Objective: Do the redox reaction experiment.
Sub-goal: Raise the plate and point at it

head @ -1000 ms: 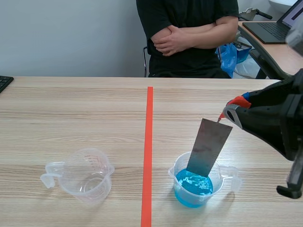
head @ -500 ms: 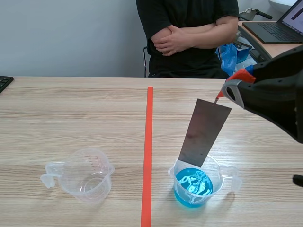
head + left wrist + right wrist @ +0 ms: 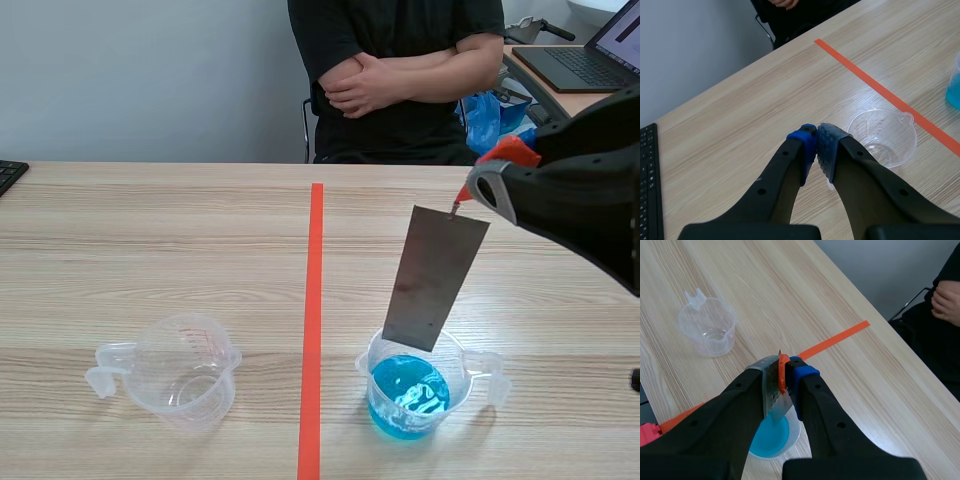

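Here flat grey metal strip over clear plastic beaker.

Metal strip is showing dull grey, blotched darker. Liquid in the 5 o'clock cup is showing bright blue. The 7 o'clock cup is showing clear, red-marked. Counter is showing pale wood grain.

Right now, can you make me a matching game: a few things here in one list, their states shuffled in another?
Things:
1 metal plate
2 cup below the plate
3 cup left of the red line
4 left gripper

States:
A empty
B shut on nothing
C holds blue liquid
D hanging from the right gripper

Pairs: 1-D, 2-C, 3-A, 4-B.
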Robot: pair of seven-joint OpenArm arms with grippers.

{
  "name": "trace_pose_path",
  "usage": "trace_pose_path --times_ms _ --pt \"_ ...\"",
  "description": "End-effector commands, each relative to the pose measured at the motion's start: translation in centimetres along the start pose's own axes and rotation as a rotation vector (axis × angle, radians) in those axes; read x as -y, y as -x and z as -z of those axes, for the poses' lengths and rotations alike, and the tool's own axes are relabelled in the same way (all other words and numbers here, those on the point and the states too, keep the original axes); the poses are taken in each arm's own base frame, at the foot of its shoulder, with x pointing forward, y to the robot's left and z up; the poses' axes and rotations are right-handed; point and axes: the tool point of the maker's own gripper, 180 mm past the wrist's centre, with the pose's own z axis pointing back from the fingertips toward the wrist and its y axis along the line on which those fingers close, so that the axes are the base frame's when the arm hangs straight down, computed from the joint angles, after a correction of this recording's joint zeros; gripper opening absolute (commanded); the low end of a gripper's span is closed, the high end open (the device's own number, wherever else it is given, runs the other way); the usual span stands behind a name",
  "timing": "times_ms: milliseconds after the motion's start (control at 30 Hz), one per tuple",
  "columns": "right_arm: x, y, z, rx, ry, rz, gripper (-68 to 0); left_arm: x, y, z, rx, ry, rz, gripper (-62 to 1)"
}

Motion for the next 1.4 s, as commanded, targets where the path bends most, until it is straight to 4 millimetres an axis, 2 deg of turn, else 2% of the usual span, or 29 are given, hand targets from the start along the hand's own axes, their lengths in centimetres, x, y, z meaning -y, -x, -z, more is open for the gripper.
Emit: trace_pose_path --times_ms 0,533,833,1167,1367 --pt "0.1 -0.6 -0.1 0.021 -0.001 -0.014 -66.0 0.2 -0.4 0.0 0.023 0.003 -0.016 -56.4" --pt "0.6 -0.4 -0.6 0.01 0.011 0.008 -66.0 0.5 -0.2 0.3 0.007 0.033 0.009 -56.4" --pt "0.7 -0.6 -0.8 0.018 0.009 0.02 -66.0 4.1 0.7 2.8 0.0 0.176 0.021 -56.4" --pt "0.6 -0.7 -0.8 0.023 0.007 0.024 -66.0 9.5 2.2 7.5 0.054 0.336 -0.06 -56.4" --pt "0.6 -0.8 -0.8 0.026 0.006 0.026 -66.0 11.8 2.3 10.4 0.091 0.409 -0.076 -56.4"
